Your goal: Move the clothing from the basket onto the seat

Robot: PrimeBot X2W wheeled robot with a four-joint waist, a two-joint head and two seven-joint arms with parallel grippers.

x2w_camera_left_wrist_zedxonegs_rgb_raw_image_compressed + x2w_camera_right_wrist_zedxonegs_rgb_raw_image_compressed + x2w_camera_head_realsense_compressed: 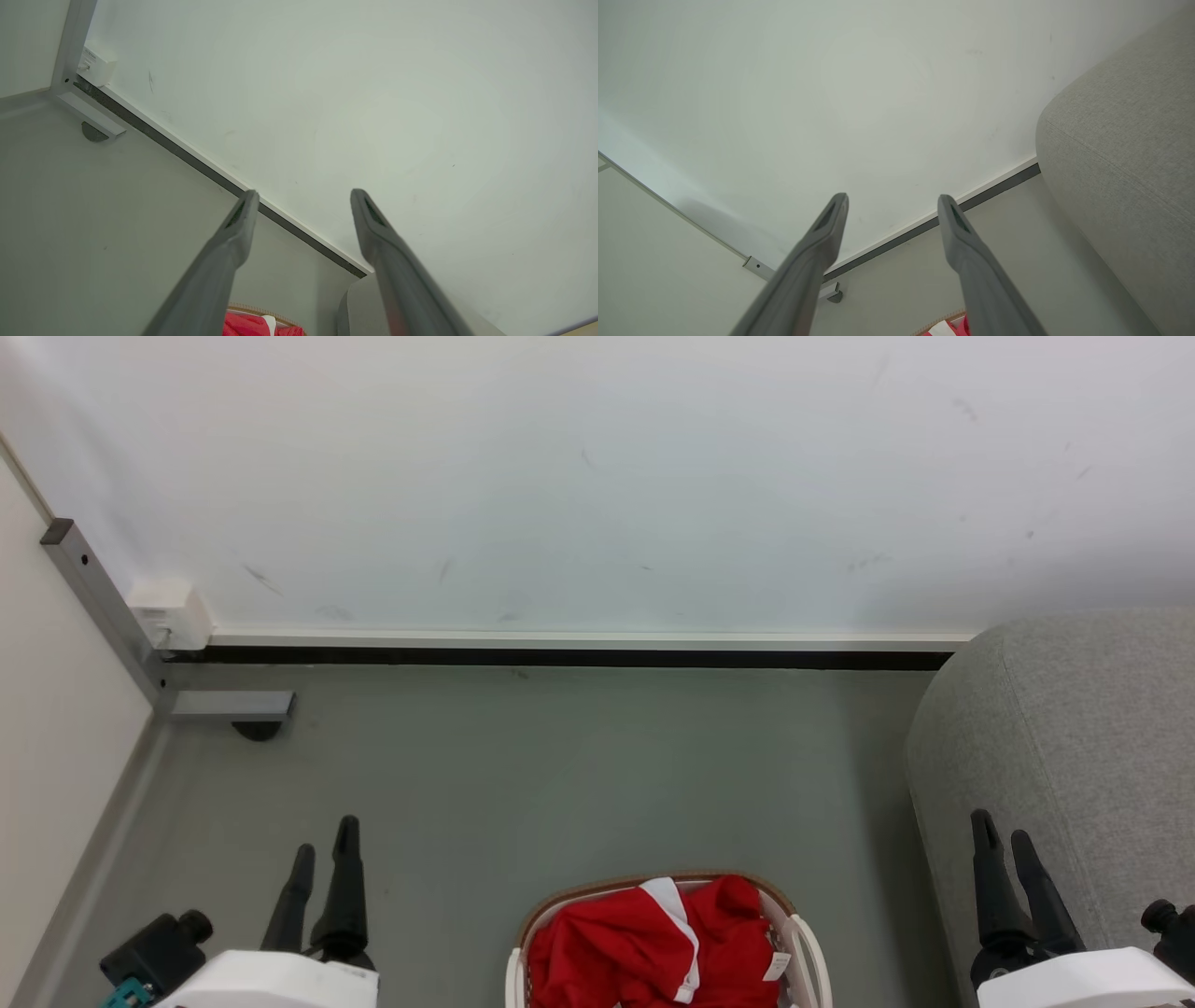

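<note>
A small rounded cream-white plastic basket [801,933] with a brown rim and side handles stands on the grey floor [560,775] at the bottom middle of the head view, cut off by the lower edge. It holds soft red clothing [616,947], crumpled in a heap that reaches the rim. A broad white stripe runs down the fabric, and a small white tag [775,967] hangs at its right side.

A large light-grey fabric seat [1074,737] with rounded edges stands to the basket's right, apart from it and close to the white wall [597,476].

The left end effector [327,835] hovers over bare floor left of the basket, released, its two dark fingers parted and empty. The right end effector [1000,826] hangs before the seat's near edge, likewise released and empty.

The wrist views show the gap between each pair of fingers far more plainly than the head view. The left wrist view catches a sliver of basket rim and red cloth at its bottom edge. The right wrist view shows the seat's weave and a seam. A grey metal post [103,607] with a white box [173,614] stands in the left corner.
</note>
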